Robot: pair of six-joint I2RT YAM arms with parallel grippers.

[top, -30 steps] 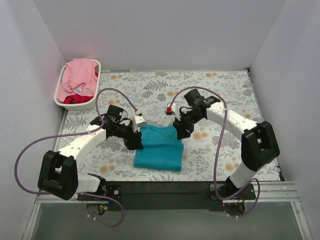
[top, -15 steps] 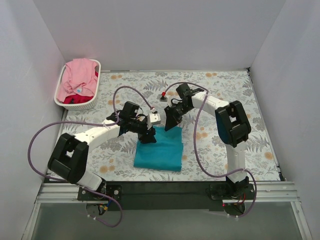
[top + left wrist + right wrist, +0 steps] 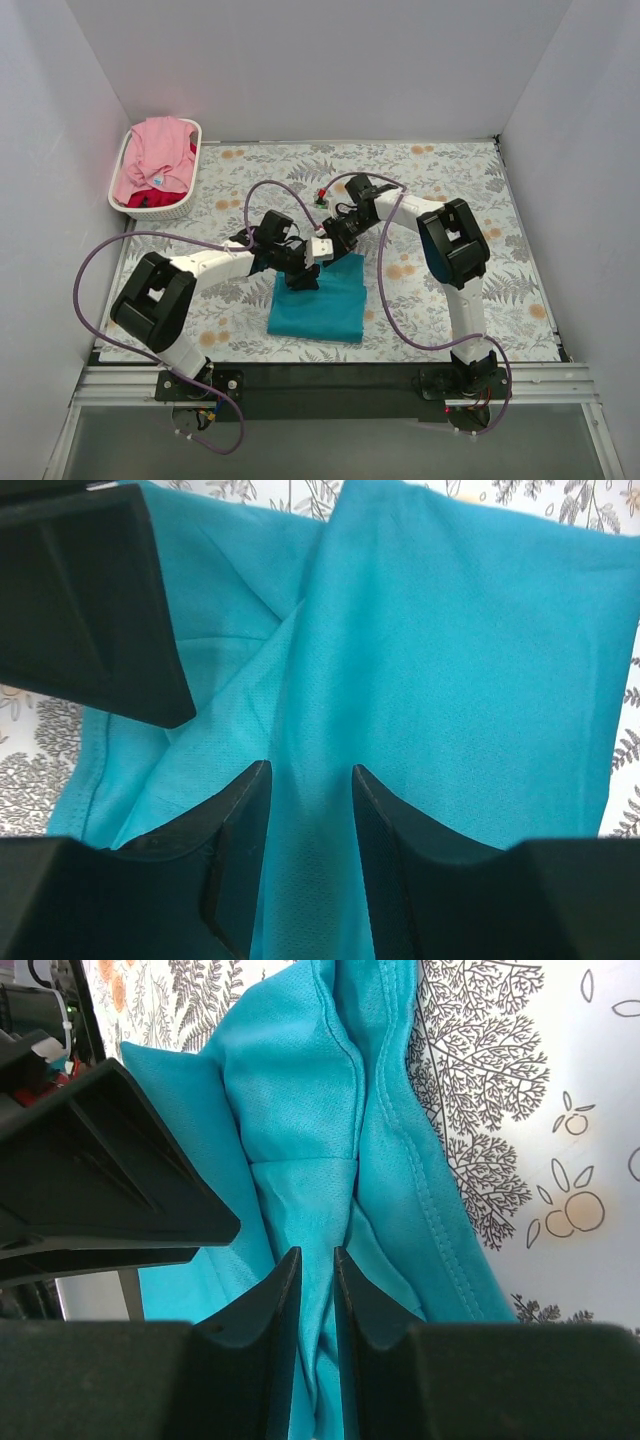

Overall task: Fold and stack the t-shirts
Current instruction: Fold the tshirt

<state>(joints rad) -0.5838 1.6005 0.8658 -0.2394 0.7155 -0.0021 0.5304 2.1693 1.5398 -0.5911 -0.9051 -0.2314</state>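
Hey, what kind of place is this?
Probably a robot test cell: white walls box in a patterned table, the left gripper closes on a teal shirt that the right gripper holds, a basket holds a pink shirt.

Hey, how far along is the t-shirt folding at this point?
Done: the teal t-shirt lies partly folded into a rough rectangle. In hand: the left gripper closes on cloth and the right gripper pinches cloth at its far edge. To do: the pink t-shirt and red t-shirt sit unfolded in the basket; nothing is stacked.

We find the folded t-shirt point(image 3: 325, 305) at the near middle of the table point(image 3: 450, 190), the left gripper point(image 3: 303, 279) and right gripper point(image 3: 333, 247) side by side at its far edge, and the other t-shirts point(image 3: 155, 160) in the basket point(image 3: 152, 212) at the far left.
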